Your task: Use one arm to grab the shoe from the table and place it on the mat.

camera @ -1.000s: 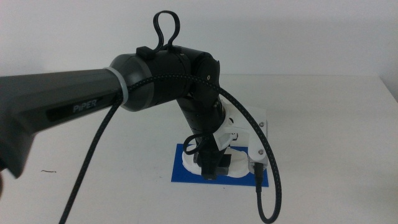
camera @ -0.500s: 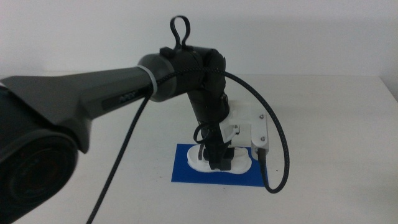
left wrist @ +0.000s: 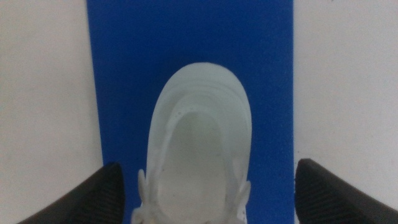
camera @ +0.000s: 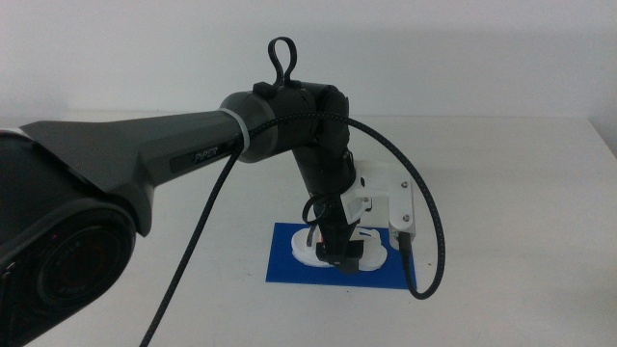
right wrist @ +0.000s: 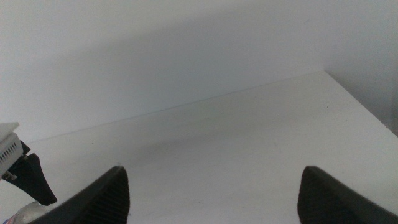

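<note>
Three views cover this moment. From the middle view, the left arm (camera: 193,154) reaches in from the left and bends down over the blue mat (camera: 289,270), which lies flat on the white table (camera: 521,212). Its left gripper (camera: 339,258) stands directly over the white sneaker (camera: 313,253), and the arm's body and black cable (camera: 424,241) hide most of the shoe; only pale sole edges show on either side of the gripper. Whether the jaws touch the shoe cannot be told from this view.

The left wrist view supplies what the middle view lacks. The sneaker's (left wrist: 198,149) rounded toe lies between the two dark jaws, which stand spread wide, each one near one of the mat's (left wrist: 124,62) long edges and apart from the shoe. They grip nothing. The shoe rests on the mat, roughly centred across its width, with blue showing beyond the toe and along both sides. White table (left wrist: 37,93) flanks the mat. The shoe's heel and straps are cut off at the frame edge.

The right wrist view shows the right gripper (right wrist: 214,193) with its jaws parted wide and empty, over bare table (right wrist: 249,137), with a wall beyond. A small dark and white part at one edge is too cropped to identify. This gripper does not appear in the middle view.
</note>
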Controlling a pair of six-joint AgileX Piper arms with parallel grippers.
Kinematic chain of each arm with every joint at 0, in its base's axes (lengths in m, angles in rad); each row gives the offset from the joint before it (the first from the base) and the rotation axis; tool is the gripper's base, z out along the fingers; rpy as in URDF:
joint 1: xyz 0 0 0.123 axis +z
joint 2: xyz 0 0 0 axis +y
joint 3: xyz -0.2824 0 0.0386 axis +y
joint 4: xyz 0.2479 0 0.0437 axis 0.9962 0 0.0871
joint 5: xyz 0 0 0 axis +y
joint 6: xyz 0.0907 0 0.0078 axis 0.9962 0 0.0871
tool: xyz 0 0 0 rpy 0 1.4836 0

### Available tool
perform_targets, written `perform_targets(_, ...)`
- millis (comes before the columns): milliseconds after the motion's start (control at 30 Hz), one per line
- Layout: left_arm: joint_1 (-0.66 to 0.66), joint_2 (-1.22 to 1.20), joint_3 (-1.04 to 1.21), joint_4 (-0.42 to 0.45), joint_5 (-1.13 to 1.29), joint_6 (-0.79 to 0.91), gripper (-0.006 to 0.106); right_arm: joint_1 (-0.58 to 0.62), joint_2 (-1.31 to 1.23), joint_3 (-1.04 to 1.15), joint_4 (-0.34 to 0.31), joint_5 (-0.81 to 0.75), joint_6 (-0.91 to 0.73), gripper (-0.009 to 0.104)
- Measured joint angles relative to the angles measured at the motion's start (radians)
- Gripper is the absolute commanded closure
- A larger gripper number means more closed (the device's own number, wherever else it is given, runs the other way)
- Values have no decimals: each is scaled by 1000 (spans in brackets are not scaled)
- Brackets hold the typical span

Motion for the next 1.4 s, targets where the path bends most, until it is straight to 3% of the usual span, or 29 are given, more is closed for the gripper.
perform_targets(167, 6, -42, -80, 26, 137, -60, 7, 0, 0, 0, 0, 0, 0, 16)
perform_targets(367, 118, -252, -128, -4, 173, -372, 7, 0, 0, 0, 0, 0, 0, 16)
perform_targets(400, 264, -452, 21, -180, 173, -498, 7, 0, 0, 0, 0, 0, 0, 16)
perform_targets(533, 399, -720, 338, -315, 27, -500, 7, 0, 0, 0, 0, 0, 0, 16)
perform_targets(667, 475, -1038, 680, -381, -257, -514, 7, 0, 0, 0, 0, 0, 0, 16)
perform_targets(867, 508, -1410, 1025, -400, -621, -545, 7, 0, 0, 0, 0, 0, 0, 16)
perform_targets(1233, 509, -1834, 1435, -334, -954, -557, 7, 0, 0, 0, 0, 0, 0, 16)
perform_targets(1300, 509, -1871, 1510, -250, -990, -657, 7, 0, 0, 0, 0, 0, 0, 16)
perform_targets(1400, 509, -1929, 1606, 3, -1012, -976, 7, 0, 0, 0, 0, 0, 0, 16)
